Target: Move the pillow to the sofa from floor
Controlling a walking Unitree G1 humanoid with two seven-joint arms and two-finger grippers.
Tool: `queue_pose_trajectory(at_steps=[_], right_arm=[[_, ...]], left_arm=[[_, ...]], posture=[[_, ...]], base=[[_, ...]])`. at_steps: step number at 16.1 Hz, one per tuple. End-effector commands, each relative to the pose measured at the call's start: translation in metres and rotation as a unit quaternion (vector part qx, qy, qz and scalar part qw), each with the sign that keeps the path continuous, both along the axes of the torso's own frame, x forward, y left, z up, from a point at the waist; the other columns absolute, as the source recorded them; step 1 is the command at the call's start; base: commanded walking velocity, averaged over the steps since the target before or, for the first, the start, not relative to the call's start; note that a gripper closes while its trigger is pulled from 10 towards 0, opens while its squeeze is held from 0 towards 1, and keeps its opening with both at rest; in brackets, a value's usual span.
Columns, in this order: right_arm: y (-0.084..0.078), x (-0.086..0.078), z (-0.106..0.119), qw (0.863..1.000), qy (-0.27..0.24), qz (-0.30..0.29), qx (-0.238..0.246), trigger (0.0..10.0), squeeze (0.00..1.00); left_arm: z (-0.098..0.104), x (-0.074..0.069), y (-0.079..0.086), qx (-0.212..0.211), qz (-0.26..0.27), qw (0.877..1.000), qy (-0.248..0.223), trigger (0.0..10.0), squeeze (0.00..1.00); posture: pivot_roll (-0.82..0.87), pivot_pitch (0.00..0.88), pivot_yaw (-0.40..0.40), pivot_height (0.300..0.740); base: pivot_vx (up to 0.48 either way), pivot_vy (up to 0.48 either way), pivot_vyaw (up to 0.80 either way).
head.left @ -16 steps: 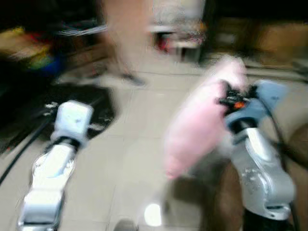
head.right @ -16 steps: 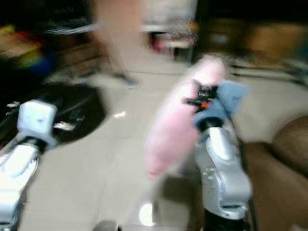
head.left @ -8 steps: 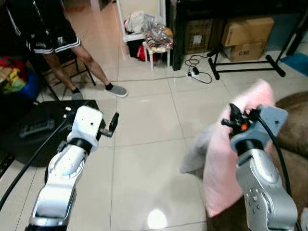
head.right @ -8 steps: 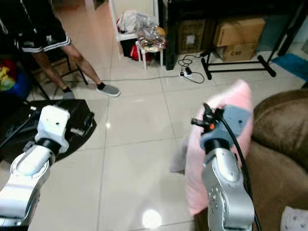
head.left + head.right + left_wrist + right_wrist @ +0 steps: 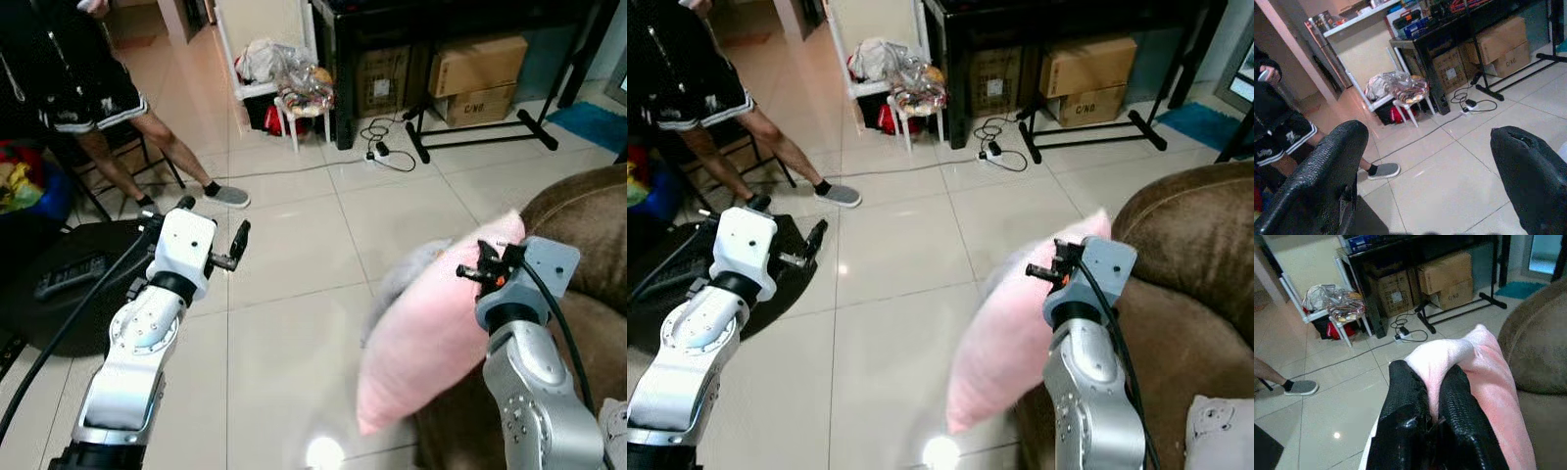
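Note:
A pink pillow point(image 5: 431, 328) hangs in the air over the tiled floor, right beside the brown sofa point(image 5: 1190, 245). My right gripper point(image 5: 1427, 409) is shut on its upper corner, the two black fingers point(image 5: 1400, 401) pinching the fabric. The pillow's lower end points down toward the floor in front of the sofa's edge. My left gripper point(image 5: 211, 230) is held out to the left over the floor, open, with nothing between its fingers point(image 5: 1327, 171).
A person point(image 5: 83, 88) stands at the back left next to a black round base point(image 5: 69, 274). A white stool with bags point(image 5: 294, 83), cardboard boxes point(image 5: 475, 69), a black stand and a power strip with cables point(image 5: 382, 147) lie at the back. A white cushion point(image 5: 1220, 431) sits on the sofa.
The camera has turned toward the sofa. The pillow in my right gripper has swung from hanging upright to slanting, its top now close to the sofa's arm.

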State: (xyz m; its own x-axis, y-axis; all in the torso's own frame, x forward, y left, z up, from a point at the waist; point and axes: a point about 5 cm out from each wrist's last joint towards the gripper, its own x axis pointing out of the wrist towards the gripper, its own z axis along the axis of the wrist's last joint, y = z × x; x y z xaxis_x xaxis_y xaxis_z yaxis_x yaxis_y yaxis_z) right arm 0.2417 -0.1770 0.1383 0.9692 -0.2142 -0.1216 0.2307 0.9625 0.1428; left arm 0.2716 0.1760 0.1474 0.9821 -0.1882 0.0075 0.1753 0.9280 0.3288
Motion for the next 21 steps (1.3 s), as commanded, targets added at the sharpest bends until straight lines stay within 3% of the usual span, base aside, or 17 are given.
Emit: queue_pose_trajectory(at_steps=[1, 9, 14, 21], right_arm=[[0.011, 0.007, 0.011, 0.999, -0.027, 0.030, -0.004, 10.0, 0.00], [0.019, 0.021, 0.010, 0.998, -0.023, 0.065, -0.005, 10.0, 0.00], [0.025, 0.023, 0.008, 0.996, -0.016, 0.085, -0.004, 10.0, 0.00], [0.022, 0.023, 0.009, 0.997, -0.022, 0.076, -0.001, 10.0, 0.00]], left_arm=[[0.001, -0.001, 0.006, 0.000, 0.017, 1.000, -0.007, 10.0, 0.51], [0.001, -0.012, 0.014, 0.001, 0.049, 0.999, -0.014, 10.0, 0.51], [-0.007, -0.023, 0.017, 0.010, 0.064, 0.998, -0.006, 10.0, 0.51], [-0.006, -0.017, 0.017, -0.007, 0.080, 0.997, -0.010, 10.0, 0.51]], posture=[[-0.08, 0.000, 0.070, 0.740], [0.01, 0.000, -0.013, 0.740], [0.01, 0.000, -0.015, 0.740], [-0.01, 0.000, 0.001, 0.740]], base=[[0.000, 0.476, 0.00], [0.000, 0.476, 0.00], [0.000, 0.000, -0.79], [0.000, 0.000, -0.79]])
